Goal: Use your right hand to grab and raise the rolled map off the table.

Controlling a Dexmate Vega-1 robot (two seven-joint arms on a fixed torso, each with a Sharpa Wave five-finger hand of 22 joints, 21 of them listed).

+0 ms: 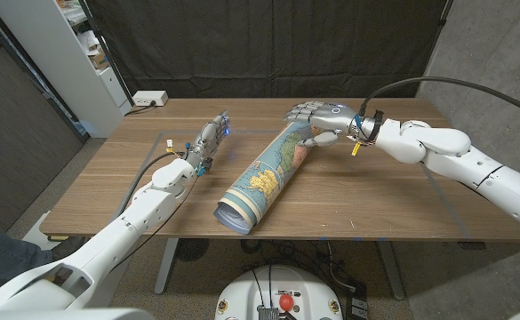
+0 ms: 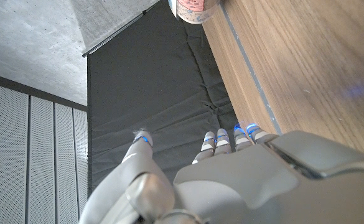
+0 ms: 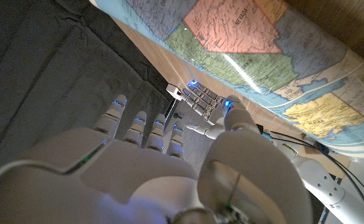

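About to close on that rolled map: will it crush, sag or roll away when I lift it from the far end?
The rolled colourful paper map is a hollow tube with loose layers at its near end, so a hard squeeze would probably dent it. It likely weighs little. The right hand sits at the far end, so the near end may droop. Being round, it could roll on the wooden table.

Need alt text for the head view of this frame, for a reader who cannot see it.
A rolled map lies diagonally on a wooden table, with the robot's right hand over its far end, fingers apart, no grip visible. The left hand waits apart on the table's left side, holding nothing.
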